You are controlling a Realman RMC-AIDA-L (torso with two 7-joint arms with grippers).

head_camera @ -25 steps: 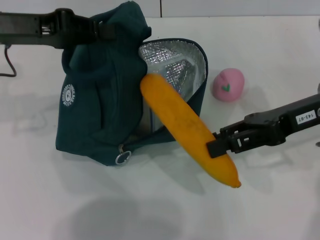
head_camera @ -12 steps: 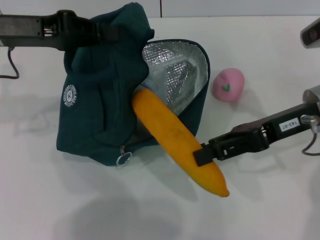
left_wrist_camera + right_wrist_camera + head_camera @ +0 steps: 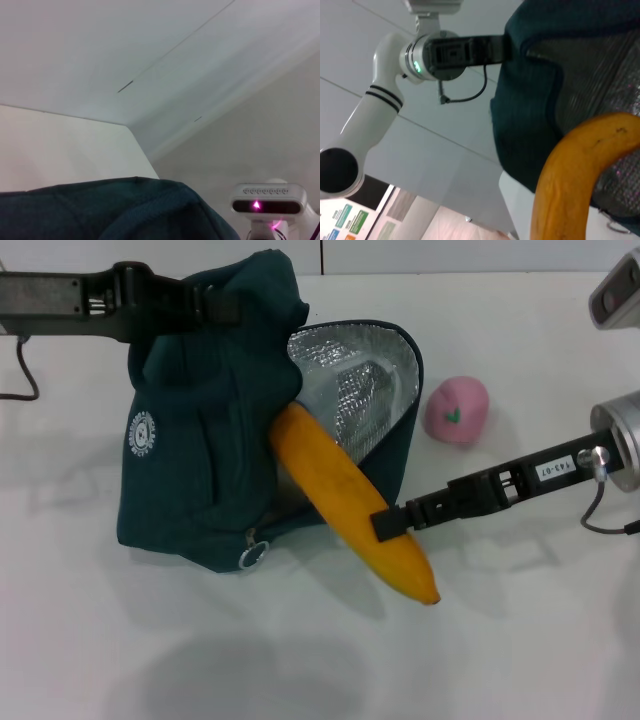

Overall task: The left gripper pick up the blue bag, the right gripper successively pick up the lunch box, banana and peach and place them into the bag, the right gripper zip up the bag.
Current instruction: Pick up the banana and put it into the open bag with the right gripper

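The blue bag [image 3: 195, 455] stands at the table's left, its top held up by my left gripper [image 3: 205, 305], which is shut on the fabric. Its silver-lined opening [image 3: 355, 380] faces right. My right gripper [image 3: 390, 523] is shut on the banana [image 3: 345, 495], a long orange-yellow fruit lying slanted with its upper end just inside the bag's mouth. The right wrist view shows the banana [image 3: 570, 185] against the silver lining and the bag [image 3: 535, 100]. The pink peach [image 3: 457, 409] sits on the table right of the bag. The lunch box shows inside the bag's opening.
The white table [image 3: 300, 660] stretches bare in front of the bag. A black cable [image 3: 22, 360] trails at the far left edge. The bag's zipper pull ring [image 3: 251, 556] hangs at its lower front.
My right gripper has carried the banana leftward and toward the bag; its upper end has gone from outside the opening to just inside it. The left arm and peach have stayed put.
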